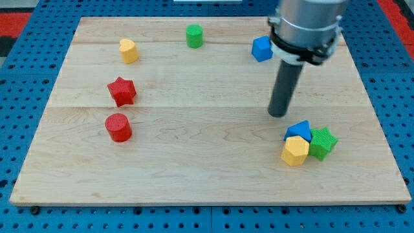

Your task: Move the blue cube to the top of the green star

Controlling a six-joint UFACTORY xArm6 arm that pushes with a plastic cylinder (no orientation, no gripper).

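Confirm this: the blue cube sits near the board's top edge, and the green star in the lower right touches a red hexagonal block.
Wrong in one respect: the camera view shows the green star touching a yellow hexagonal block, not a red one. The blue cube does sit near the top edge.

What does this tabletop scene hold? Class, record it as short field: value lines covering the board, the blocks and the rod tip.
Board: pale wooden board
Top row: yellow block, green cylinder, blue cube
View's left: red star above red cylinder
Lower right cluster: blue wedge-like block, yellow hexagonal block, green star, packed together
My tip: on bare board, below the blue cube, above-left of the cluster, touching no block
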